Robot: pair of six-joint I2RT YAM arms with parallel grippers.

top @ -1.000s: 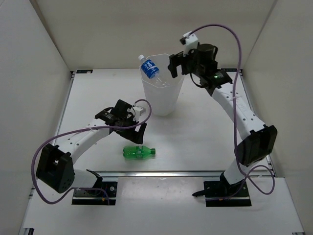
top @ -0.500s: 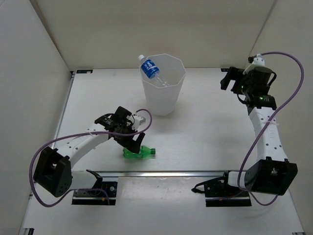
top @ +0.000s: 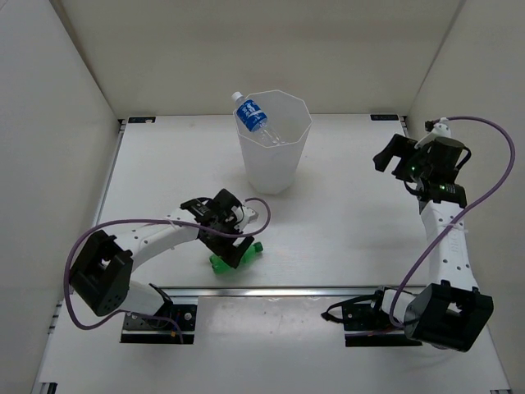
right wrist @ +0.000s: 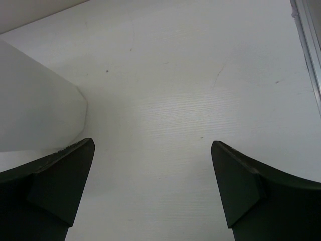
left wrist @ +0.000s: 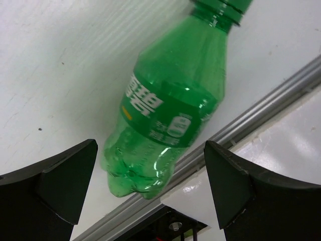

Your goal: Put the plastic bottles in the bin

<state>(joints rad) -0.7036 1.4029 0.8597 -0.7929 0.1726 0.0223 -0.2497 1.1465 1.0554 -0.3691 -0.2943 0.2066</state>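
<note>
I count this job as partly done. One blue-labelled bottle (top: pixel 251 115) rests in the bin (top: pixel 275 164), its neck poking up over the far left rim. I cannot tell through the cloudy walls whether other bottles lie deeper inside. The green bottle (left wrist: pixel 170 115) is the only one I see left out. It lies on its side on the surface (top: pixel 344 222), just beside the metal rail (top: pixel 328 290) at the near edge and well apart from the bin. My left hand (top: pixel 238 246) is down over it with fingers spread wide, one on each side of the bottle's lower body, not yet clamped. My right hand (top: pixel 387 156) hangs over bare surface to the right of the bin, fingers apart and holding nothing. What remains, as I judge it, is to grasp the green bottle, carry it over and drop it in.
</note>
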